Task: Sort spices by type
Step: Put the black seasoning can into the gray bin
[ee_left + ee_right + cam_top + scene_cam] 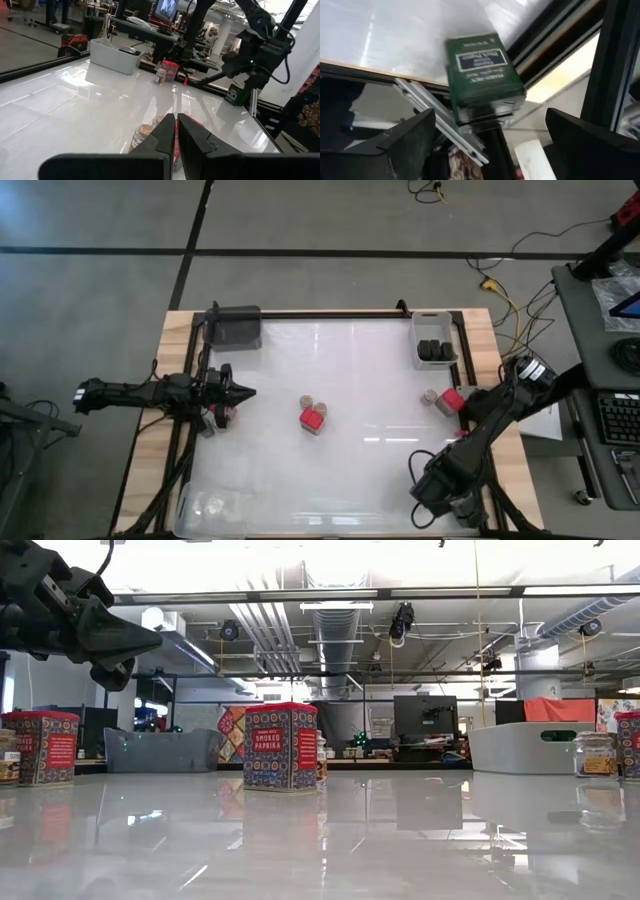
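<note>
The worktop [350, 470] is a glossy white sheet in a wooden frame. At its back-left corner stands a grey bin [234, 327]; at the back-right corner a white bin [433, 340] already holds two black tins [436, 351].

The right arm hangs over the front-right corner, and its gripper [490, 135] has its fingers spread as wide as they go. A green tin [482, 70] shows beyond them in the right wrist view, over the frame and touched by neither finger. The left gripper [243, 394] sits near the left edge with fingers pressed together on nothing, its tip aimed at the centre.

Of the spices, a red tin [312, 419] with tan-topped jars [314, 403] just behind it stands mid-worktop. Another red tin [452, 400] and a jar [431, 396] sit near the right edge, and a further red tin [40, 747] waits by the left arm.

I judge the right arm to be reaching for the green tin, the pick not yet made. That pick calls for lowering with fingers astride the tin.

Both wrist views show the green tin. Only the low view reads the paprika label on the centre tin. The high view best shows the bins' contents.
</note>
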You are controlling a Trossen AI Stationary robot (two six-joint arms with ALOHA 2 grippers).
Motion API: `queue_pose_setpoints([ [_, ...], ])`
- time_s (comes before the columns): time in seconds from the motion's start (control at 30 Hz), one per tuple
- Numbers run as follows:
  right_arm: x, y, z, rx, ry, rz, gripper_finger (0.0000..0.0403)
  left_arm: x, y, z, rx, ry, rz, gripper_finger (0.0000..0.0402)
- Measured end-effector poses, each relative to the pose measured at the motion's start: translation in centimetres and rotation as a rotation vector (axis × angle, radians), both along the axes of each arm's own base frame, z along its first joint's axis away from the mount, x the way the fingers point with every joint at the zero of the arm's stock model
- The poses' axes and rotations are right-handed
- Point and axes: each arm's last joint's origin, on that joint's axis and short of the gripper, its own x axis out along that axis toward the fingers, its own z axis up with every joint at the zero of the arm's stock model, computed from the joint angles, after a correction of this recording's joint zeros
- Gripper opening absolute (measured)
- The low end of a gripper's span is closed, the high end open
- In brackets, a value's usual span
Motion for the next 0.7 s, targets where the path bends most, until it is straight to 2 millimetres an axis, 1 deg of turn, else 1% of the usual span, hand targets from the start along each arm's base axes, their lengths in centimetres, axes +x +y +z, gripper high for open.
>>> queue_pose_setpoints([
  [0.17,0.0,0.2,-0.9,0.076,-0.009,0.018,0.0370,0.0,0.0,0.0,0.000,0.000,0.001,0.0004],
  [0.53,-0.5,0.0,-2.4,0.134,0.028,0.023,0.0370,0.0,0.0,0.0,0.000,0.000,0.000,0.0004],
  [0.7,-0.5,0.1,-2.6,0.148,0.015,0.027,0.0370,0.0,0.0,0.0,0.000,0.000,0.000,0.0004],
])
